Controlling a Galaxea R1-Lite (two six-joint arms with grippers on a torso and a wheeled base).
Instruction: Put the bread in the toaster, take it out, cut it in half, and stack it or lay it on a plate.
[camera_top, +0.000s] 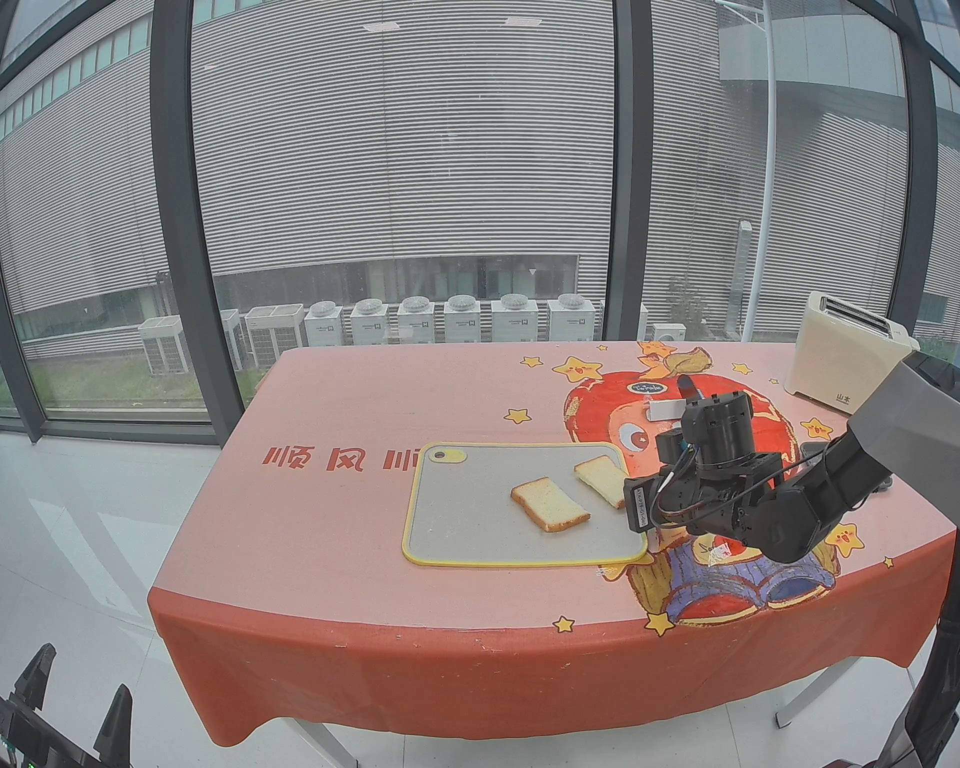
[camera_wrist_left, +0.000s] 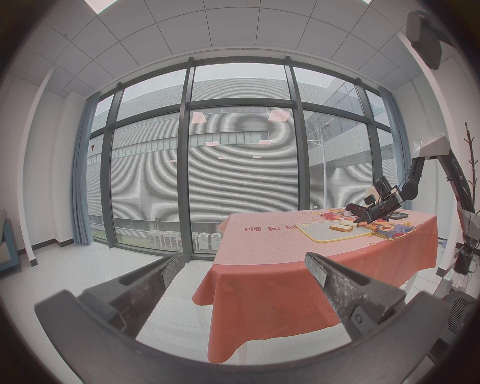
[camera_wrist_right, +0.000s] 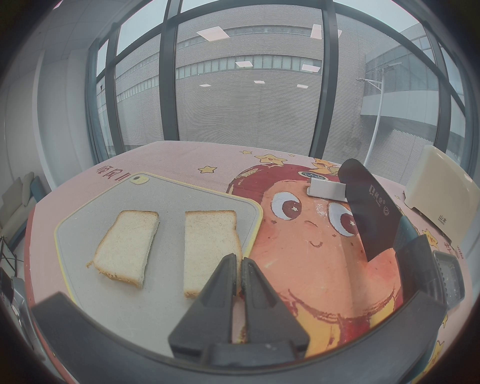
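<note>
Right arm stretched in from right, low over surface (camera_top: 330, 540). Right tool (camera_wrist_right: 239, 260) pressed together, tips near right edge of cutting board (camera_top: 460, 510), pinching edge of right bread half (camera_top: 603, 480). Left bread half (camera_top: 549, 503) laid apart on same board. Black knife (camera_wrist_right: 370, 210) seen just right of right tool. Left tool (camera_wrist_left: 242, 267) held low, off surface's near left corner, fingers spread. Toaster (camera_top: 845, 350) placed far right. Surface covered with orange cartoon cloth; tall windows (camera_top: 400, 150) behind.

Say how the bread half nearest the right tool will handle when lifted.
The bread half looks thin and porous, so probably light and easily crushed. Lying flat on the cutting board, it shouldn't roll, but may sag if held by one edge.
</note>
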